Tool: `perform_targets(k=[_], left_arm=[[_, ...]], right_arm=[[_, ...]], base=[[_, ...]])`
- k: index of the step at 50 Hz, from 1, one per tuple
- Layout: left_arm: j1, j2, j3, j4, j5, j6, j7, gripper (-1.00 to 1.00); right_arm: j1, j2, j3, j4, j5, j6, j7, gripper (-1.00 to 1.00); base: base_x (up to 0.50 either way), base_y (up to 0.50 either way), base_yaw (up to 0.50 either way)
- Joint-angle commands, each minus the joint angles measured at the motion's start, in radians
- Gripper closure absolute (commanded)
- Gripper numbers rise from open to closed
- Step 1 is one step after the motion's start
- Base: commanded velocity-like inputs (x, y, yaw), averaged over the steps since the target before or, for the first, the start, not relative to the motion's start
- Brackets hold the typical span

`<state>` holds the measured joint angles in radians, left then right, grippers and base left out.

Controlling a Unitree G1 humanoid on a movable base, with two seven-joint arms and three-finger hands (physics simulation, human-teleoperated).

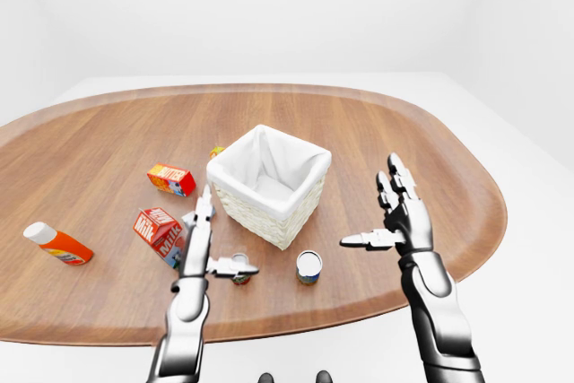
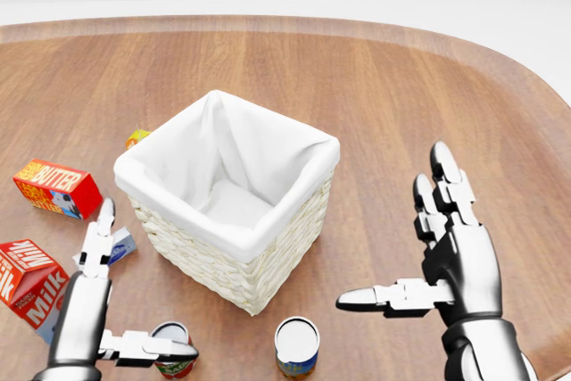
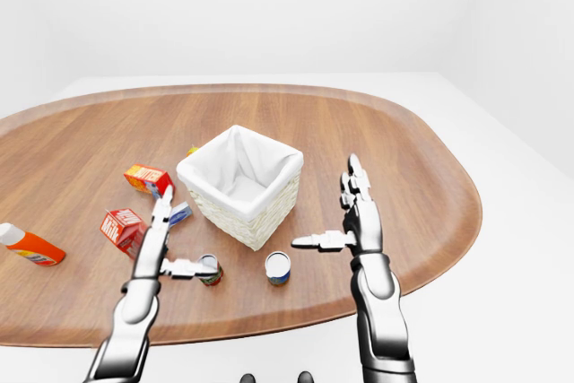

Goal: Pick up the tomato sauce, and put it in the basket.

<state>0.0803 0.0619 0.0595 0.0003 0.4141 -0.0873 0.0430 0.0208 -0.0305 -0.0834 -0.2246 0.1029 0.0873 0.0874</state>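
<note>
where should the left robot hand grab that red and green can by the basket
Grip the red and green can round its curved side wall, coming from the head view's left, where the left robot hand already stands open. It stands upright, so the rounded sides are free; the basket sits clear above it in that view.

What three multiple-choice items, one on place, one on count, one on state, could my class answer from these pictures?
1. In the head view, where is the butter box relative to the basket?
A. to its left
B. to its right
C. inside it

2. How many cans stand below the basket in the head view?
A. one
B. two
C. four

3. What is the right hand doing?
A. gripping a can
B. open, holding nothing
C. resting in the basket

Answers: 1 A, the box lies near the view's left edge. 2 B, a red-labelled can and a blue-labelled can. 3 B, its fingers are spread above the table.
</note>
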Motion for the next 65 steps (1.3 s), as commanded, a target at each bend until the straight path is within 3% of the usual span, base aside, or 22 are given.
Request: perform_targets(k=[1, 65], left_arm=[[-0.004, 0.004, -0.004, 0.046, 0.018, 0.000, 0.020, -1.00], [0.006, 0.010, -0.030, 0.104, 0.131, 0.000, 0.067, -1.00]], right_arm=[[-0.002, -0.001, -0.001, 0.002, 0.001, 0.000, 0.000, -1.00], [-0.007, -0.002, -0.004, 0.026, 0.003, 0.000, -0.001, -1.00]], base=[[0.00, 0.00, 0.00], [0.00, 0.00, 0.00]])
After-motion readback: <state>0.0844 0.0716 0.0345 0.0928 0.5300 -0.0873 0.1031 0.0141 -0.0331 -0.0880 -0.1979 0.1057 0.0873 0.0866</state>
